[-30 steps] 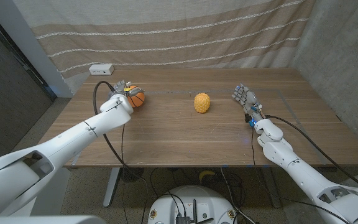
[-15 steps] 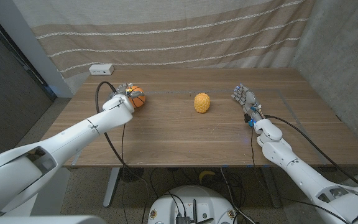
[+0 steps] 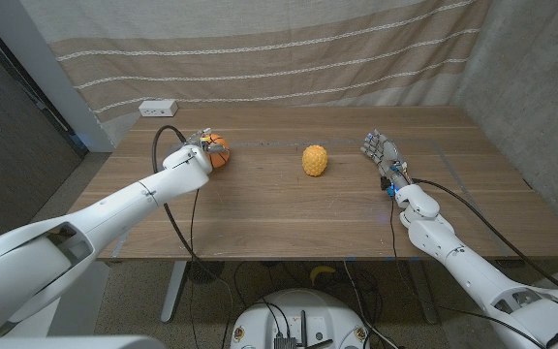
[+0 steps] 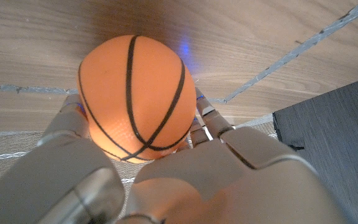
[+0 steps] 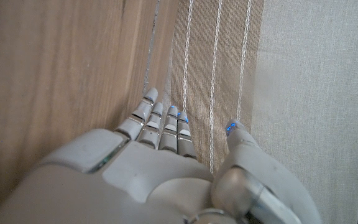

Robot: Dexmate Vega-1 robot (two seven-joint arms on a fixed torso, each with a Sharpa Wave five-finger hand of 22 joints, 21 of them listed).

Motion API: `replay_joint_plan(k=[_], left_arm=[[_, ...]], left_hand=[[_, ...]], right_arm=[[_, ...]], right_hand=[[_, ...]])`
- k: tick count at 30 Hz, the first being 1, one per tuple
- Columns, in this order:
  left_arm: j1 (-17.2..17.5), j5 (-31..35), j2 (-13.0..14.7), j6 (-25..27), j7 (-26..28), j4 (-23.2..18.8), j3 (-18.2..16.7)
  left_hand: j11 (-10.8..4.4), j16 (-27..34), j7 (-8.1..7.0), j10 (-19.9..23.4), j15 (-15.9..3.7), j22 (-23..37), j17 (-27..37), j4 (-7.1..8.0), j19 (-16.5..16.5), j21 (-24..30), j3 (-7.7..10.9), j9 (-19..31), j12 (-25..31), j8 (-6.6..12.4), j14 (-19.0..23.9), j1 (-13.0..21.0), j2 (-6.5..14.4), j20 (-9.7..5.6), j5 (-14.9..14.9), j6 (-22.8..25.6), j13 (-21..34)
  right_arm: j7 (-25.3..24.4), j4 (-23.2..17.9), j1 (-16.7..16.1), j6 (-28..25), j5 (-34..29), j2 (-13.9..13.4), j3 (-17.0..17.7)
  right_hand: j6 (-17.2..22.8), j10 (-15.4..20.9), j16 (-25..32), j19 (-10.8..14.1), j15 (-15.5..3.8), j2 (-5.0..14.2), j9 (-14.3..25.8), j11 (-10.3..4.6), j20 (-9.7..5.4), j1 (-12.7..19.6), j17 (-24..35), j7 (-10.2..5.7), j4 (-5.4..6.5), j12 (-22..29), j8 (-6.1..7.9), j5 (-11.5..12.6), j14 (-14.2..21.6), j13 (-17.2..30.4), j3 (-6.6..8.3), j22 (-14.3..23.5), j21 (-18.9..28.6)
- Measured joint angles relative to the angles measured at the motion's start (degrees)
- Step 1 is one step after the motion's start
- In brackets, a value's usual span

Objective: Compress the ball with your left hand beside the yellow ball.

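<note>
An orange rubber ball with black basketball lines (image 4: 134,96), a bumpy yellow ball (image 3: 314,160), a brown wood-grain table (image 3: 289,208), and a beige white-striped curtain (image 3: 260,48).

On the tabletop (image 3: 289,208), the basketball (image 3: 218,152) sits at the left, held in the left hand (image 3: 194,153). The yellow ball (image 3: 314,160) lies to its right, well apart, near the middle. Farther right stands the right hand (image 3: 384,155). A power strip (image 3: 158,108) lies behind the basketball at the far-left corner.

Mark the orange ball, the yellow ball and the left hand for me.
orange ball (image 4: 134,93), left wrist view, middle of its front.
yellow ball (image 3: 314,160), head view, its centre.
left hand (image 3: 190,155), head view, back of the hand.
</note>
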Motion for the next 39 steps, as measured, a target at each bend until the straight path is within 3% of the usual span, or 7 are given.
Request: replay_joint_plan(k=[4,13,16,20,22,29,39], left_arm=[[-0.23,0.08,-0.64,0.25,0.62,0.82,0.08],[-0.30,0.46,-2.75,1.00,3.86,2.69,-0.25],[-0.18,0.59,-3.22,1.21,5.25,3.06,-0.48],[0.23,0.71,-4.38,1.37,7.12,3.91,-1.13],[0.34,0.75,-4.63,1.38,7.71,4.08,-1.30],[0.70,0.73,-5.02,1.20,9.23,4.33,-1.77],[1.40,0.62,-5.32,0.91,11.46,4.28,-2.44]], left_hand=[[-2.77,0.03,1.89,7.72,-0.32,0.21,0.14,-0.30,4.98,1.54,0.72,0.00,1.54,0.01,7.14,1.93,-1.93,-0.56,-0.02,0.34,0.00],[-2.89,0.82,2.74,22.26,0.91,1.41,0.17,-0.33,11.53,6.66,4.07,0.17,5.32,0.47,19.27,7.69,-7.69,-0.19,0.50,12.22,0.00],[-3.21,0.82,1.69,26.86,1.12,1.86,0.59,-0.33,13.31,9.61,4.07,0.40,5.90,1.39,23.05,9.14,-9.15,0.06,0.50,17.76,-0.10],[-3.75,0.82,-1.48,31.75,1.93,2.34,0.97,-0.33,14.26,13.36,4.07,0.88,5.92,3.19,26.09,10.29,-10.30,0.40,0.50,25.62,-0.15],[-3.44,0.82,0.34,32.70,2.13,2.52,1.04,-0.33,14.44,14.77,4.07,1.16,5.92,4.02,27.12,10.54,-10.54,0.53,0.50,34.29,-0.15],[-1.92,0.84,-2.06,36.11,3.36,2.72,1.08,-0.33,15.35,18.51,4.07,1.81,5.66,5.69,29.75,10.43,-10.44,0.25,0.00,44.83,-0.05],[-0.07,2.40,-1.43,39.76,4.60,3.17,1.47,-0.33,16.80,22.18,4.07,4.21,5.20,8.10,32.82,9.22,-9.24,0.03,-0.18,46.00,0.06]], right_arm=[[-0.08,0.23,0.14,0.01,-0.06,0.06,0.00],[-0.12,0.78,0.56,0.06,-0.22,0.21,-0.06],[-0.14,0.92,0.66,0.07,-0.27,0.25,-0.09],[-0.19,1.03,0.75,0.09,-0.34,0.28,-0.10],[-0.20,1.05,0.77,0.09,-0.37,0.29,-0.11],[-0.34,1.05,0.78,0.11,-0.45,0.29,-0.13],[-0.50,0.51,0.50,0.11,-0.49,0.14,-0.14]], right_hand=[[0.00,0.00,0.00,0.00,0.00,0.02,0.00,0.00,0.00,-0.01,0.00,0.00,0.00,0.00,0.00,0.00,0.00,0.00,0.00,0.00,0.00],[0.00,0.00,0.00,0.21,0.00,0.46,0.00,0.00,0.21,-0.45,0.00,0.00,0.00,0.00,0.00,0.00,0.00,0.00,0.00,0.00,-0.13],[0.00,0.00,0.00,0.21,0.00,0.46,0.00,0.00,0.21,-0.45,0.00,0.00,0.00,0.00,0.00,0.00,0.00,0.00,0.00,0.00,-0.33],[0.00,0.00,0.00,0.21,0.00,0.46,0.00,0.00,0.21,-0.45,0.00,0.00,-0.03,0.00,0.00,0.00,0.00,0.00,0.02,0.00,-0.33],[0.00,-0.01,0.00,0.21,0.00,0.46,0.00,0.00,0.21,-0.45,0.00,0.00,-0.24,0.00,0.00,0.00,0.00,0.00,0.24,0.00,-0.33],[0.00,-0.01,0.00,0.21,0.00,0.46,0.00,-0.01,0.21,-0.45,0.00,0.00,-0.24,0.00,0.00,0.00,0.00,0.00,0.24,0.00,-0.55],[0.00,-0.01,0.00,0.21,0.21,0.45,0.00,-0.01,0.21,-0.45,0.00,0.00,-0.24,0.00,0.00,0.00,0.21,-0.01,0.24,0.00,-0.76]])
